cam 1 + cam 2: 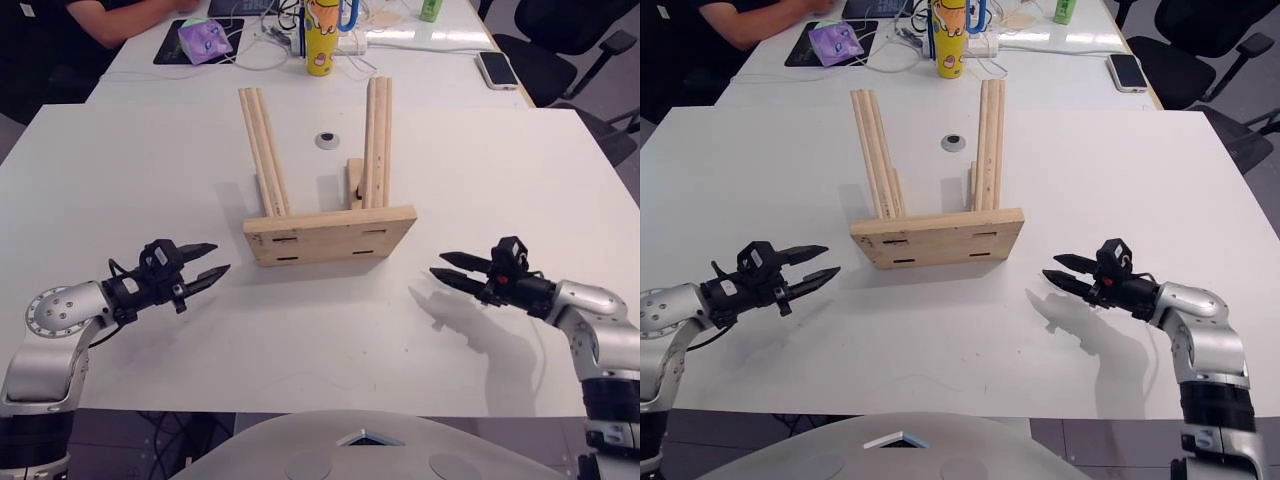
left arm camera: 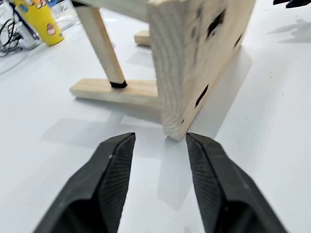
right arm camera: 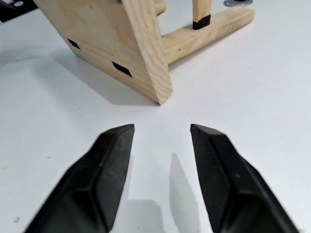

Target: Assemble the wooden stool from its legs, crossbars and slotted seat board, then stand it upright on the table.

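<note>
— In the middle of the white table [image 1: 120, 180], is that the wooden stool [image 1: 330, 235] on its side?

— Yes. The slotted seat board [image 1: 300, 240] stands on its long edge, its flat face with four dark slots turned toward the robot. The legs [image 1: 264, 150] run away from it across the table toward the far side, one pair on the left, one on the right.

— And the arms?

— Both are low over the table, elbows bent, forearms coming in from the near corners. The left gripper [image 1: 220, 258] hangs near the board's left end, pointing inward at it, apart from the wood. The right gripper [image 1: 438, 265] mirrors it near the right end, also not touching.

— Jaws?

— Partly open on both, with nothing between them. From each wrist you see the two black fingers [image 2: 114, 165] parted, with a corner of the board just beyond.

— Anything else around?

— A round grey grommet [image 1: 327, 140] sits in the tabletop between the leg pairs. On the next table beyond are a yellow cup [image 1: 321, 45] and, off to the right, a phone [image 1: 496, 69].
</note>
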Robot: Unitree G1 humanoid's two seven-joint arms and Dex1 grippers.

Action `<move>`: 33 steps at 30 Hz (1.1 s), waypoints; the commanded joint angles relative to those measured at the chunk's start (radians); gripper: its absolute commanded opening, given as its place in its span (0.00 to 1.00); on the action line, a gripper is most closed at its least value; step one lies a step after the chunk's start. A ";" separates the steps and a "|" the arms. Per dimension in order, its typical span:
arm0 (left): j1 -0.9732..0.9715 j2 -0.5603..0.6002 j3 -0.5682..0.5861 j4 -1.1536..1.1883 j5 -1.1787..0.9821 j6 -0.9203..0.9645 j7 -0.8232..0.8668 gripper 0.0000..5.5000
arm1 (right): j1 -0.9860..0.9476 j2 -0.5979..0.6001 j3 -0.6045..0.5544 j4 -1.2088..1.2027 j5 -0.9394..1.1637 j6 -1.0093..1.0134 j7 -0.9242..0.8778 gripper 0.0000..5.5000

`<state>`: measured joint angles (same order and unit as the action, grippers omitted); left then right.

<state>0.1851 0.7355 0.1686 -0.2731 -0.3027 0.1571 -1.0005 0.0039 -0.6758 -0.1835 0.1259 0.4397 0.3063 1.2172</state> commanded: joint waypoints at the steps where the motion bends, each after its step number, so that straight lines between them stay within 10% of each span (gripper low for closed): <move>1: -0.141 0.021 -0.071 0.118 0.004 -0.075 -0.096 0.44 | -0.209 -0.011 0.062 0.146 -0.008 -0.057 0.118 0.48; 23: -0.493 -0.061 -0.325 0.523 0.115 -0.300 -0.273 0.44 | -0.585 0.117 0.277 0.574 -0.170 -0.323 0.339 0.43; 33: -0.488 -0.027 -0.275 0.379 -0.060 -0.028 -0.346 0.27 | -0.569 0.005 0.366 0.425 -0.014 -0.062 0.397 0.30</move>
<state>-0.2982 0.6850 -0.1357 0.2018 -0.2681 0.0065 -1.3238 -0.5660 -0.6090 0.1374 0.6550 0.3251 0.0949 1.6118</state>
